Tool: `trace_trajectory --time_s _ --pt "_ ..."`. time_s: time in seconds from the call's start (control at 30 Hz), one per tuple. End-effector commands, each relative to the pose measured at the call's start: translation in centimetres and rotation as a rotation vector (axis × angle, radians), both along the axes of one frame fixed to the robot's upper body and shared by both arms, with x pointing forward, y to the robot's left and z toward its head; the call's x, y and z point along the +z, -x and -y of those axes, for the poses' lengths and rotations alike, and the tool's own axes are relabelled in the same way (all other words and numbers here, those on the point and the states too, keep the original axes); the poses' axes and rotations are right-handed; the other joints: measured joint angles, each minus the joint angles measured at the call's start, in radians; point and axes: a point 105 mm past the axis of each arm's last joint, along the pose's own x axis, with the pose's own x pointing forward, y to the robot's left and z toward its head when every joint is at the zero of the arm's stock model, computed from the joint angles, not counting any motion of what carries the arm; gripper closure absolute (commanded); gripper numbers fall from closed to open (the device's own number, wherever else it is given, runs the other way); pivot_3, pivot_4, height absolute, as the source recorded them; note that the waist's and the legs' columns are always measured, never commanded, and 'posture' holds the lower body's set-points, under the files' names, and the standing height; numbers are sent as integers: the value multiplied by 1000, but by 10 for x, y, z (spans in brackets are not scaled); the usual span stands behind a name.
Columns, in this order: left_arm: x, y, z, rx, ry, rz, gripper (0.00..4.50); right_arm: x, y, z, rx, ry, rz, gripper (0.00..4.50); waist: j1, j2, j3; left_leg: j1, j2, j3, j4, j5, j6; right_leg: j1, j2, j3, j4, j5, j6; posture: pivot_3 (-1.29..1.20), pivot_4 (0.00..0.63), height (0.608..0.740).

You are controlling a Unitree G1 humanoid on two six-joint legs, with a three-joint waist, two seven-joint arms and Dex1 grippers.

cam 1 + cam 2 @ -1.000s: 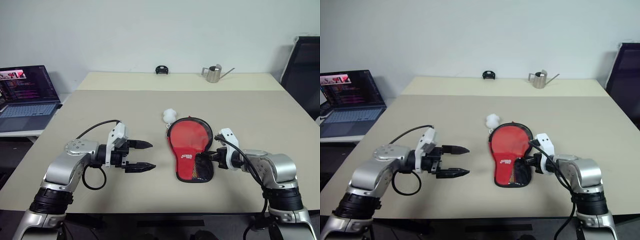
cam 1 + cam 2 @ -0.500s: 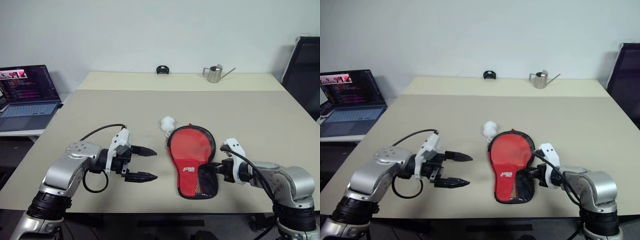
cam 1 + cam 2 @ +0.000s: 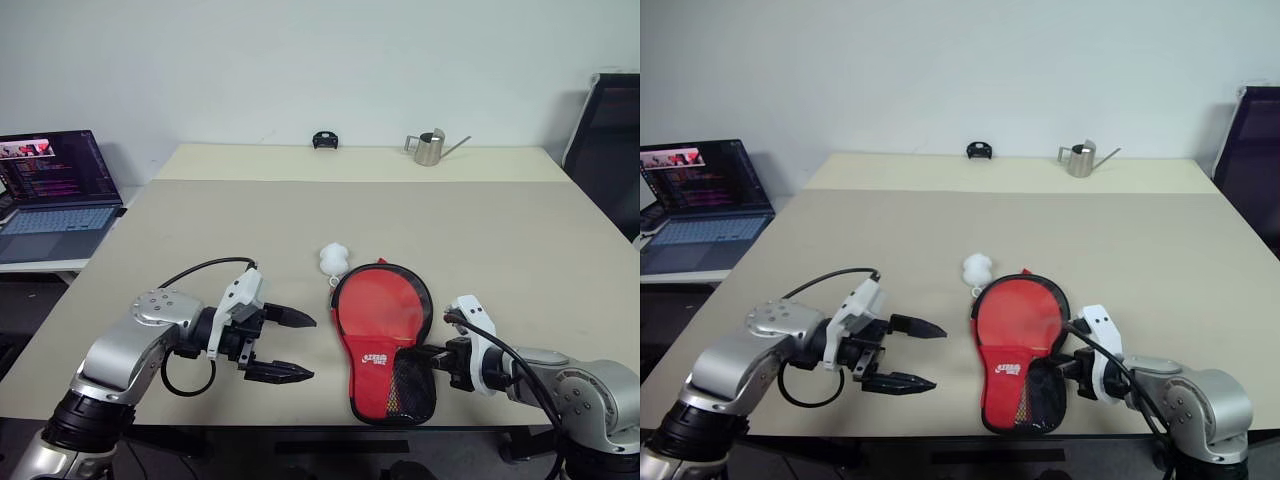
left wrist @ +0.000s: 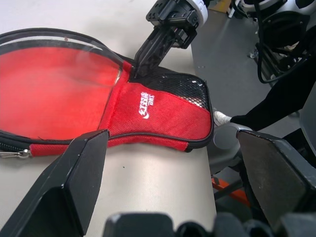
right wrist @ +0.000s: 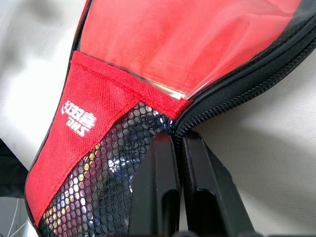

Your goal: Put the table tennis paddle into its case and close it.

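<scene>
The case lies flat at the table's front edge, red side up, with its white logo and black mesh panel toward me. The table tennis paddle is inside it; its red face shows through the clear window and its handle shows dimly behind the mesh. My right gripper is shut on the case's zipped edge, where the mesh meets the window. My left gripper stands open to the left of the case, apart from it, with nothing between its fingers.
A small white fluffy ball lies by the case's round far end. A laptop sits on a side table at the left. A metal watering can and a small black object stand at the far edge, and a dark chair at the right.
My right gripper has pulled back toward the front edge and dragged the case with it, and the white ball followed. My left gripper has also drawn back a little, staying open.
</scene>
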Motion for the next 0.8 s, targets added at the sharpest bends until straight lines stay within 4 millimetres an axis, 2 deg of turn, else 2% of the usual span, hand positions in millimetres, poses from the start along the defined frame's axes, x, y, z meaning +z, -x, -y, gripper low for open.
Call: trace_trajectory --time_s 0.03,0.27,0.5,0.63,0.8 --pt "8 2 1 -35 4 24 0 5 1 3 3 5 13 4486 0 0 0 0 0 0 0 0 0 0 0 0 0 0 0 0 150 740" --pt "6 1 -1 -32 -2 30 0 4 0 14 -15 31 1 4486 1 0 0 0 0 0 0 0 0 0 0 0 0 0 0 0 150 740" --pt "4 1 -2 -29 -7 35 0 0 3 8 -1 25 -11 4486 1 0 0 0 0 0 0 0 0 0 0 0 0 0 0 0 150 740" --pt "2 2 -3 -25 -11 38 0 -4 7 9 -20 22 -21 3515 1 0 0 0 0 0 0 0 0 0 0 0 0 0 0 0 150 740" --pt "0 2 -3 -21 -11 38 0 -5 15 6 -20 -11 -23 1805 1 0 0 0 0 0 0 0 0 1 0 0 0 0 0 0 150 740"
